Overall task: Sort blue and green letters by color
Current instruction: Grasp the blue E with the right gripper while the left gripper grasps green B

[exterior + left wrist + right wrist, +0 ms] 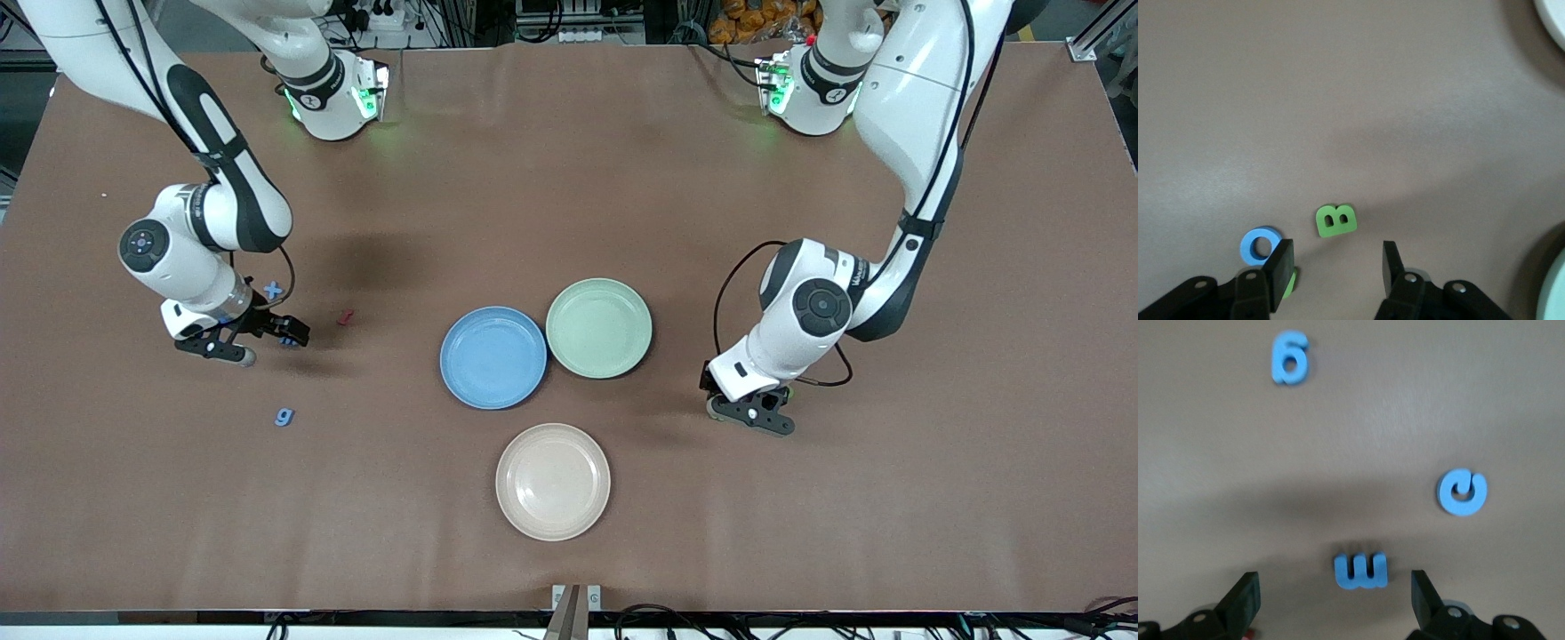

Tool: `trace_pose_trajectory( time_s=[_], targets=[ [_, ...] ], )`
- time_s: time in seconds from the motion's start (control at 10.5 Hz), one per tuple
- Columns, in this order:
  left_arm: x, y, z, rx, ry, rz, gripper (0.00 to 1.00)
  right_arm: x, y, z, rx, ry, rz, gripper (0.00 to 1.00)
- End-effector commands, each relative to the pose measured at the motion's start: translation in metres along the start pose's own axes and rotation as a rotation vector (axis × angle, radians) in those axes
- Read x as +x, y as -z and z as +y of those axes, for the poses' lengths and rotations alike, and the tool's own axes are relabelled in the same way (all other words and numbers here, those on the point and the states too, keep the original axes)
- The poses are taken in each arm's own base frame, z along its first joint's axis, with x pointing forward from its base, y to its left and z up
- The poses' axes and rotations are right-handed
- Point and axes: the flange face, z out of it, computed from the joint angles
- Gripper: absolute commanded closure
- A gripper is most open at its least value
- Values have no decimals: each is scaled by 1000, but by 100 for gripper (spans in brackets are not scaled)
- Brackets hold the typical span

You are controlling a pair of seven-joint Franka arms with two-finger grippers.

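Nearest the camera sits the beige plate (553,481), while the left gripper (1335,267) hangs parted over the green B (1335,221) — lying just ahead of its jaws — and the right gripper (1335,597) gapes around the blue m (1361,570).

My left claw (1333,270) hangs low with its jaws parted over bare tabletop (1351,100), the green B (1336,221) lying just ahead of the gap, a blue ring-shaped letter (1260,245) crowding one finger (1280,267), open brown surface all around it.
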Motion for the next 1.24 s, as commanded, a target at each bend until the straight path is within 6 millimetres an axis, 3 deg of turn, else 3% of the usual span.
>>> trace_pose_trajectory(
  time_s=[0.0, 0.19, 0.29, 0.48, 0.76, 0.95, 1.14],
  targets=[
    [3, -23, 0, -19, 132, -21, 39, -11, -20, 7, 11, -14, 6, 0],
    [1, -31, -1, -17, 225, -34, 44, -14, -30, 9, 8, -12, -5, 0],
    [3, -32, -2, -17, 275, -31, 46, -14, -36, 9, 8, -7, 2, 8],
    [7, -37, 7, -18, 306, -28, 46, -14, -40, 14, 6, -11, 1, 50],
    [15, -46, 2, -14, 306, -20, 46, -11, -38, 21, 6, -26, 7, 91],
    [15, -49, 0, -8, 296, -20, 46, -10, -37, 24, 5, -30, 8, 94],
    [15, -49, -1, 3, 283, -19, 46, -3, -25, 23, 7, -42, 26, 99]
  ],
)
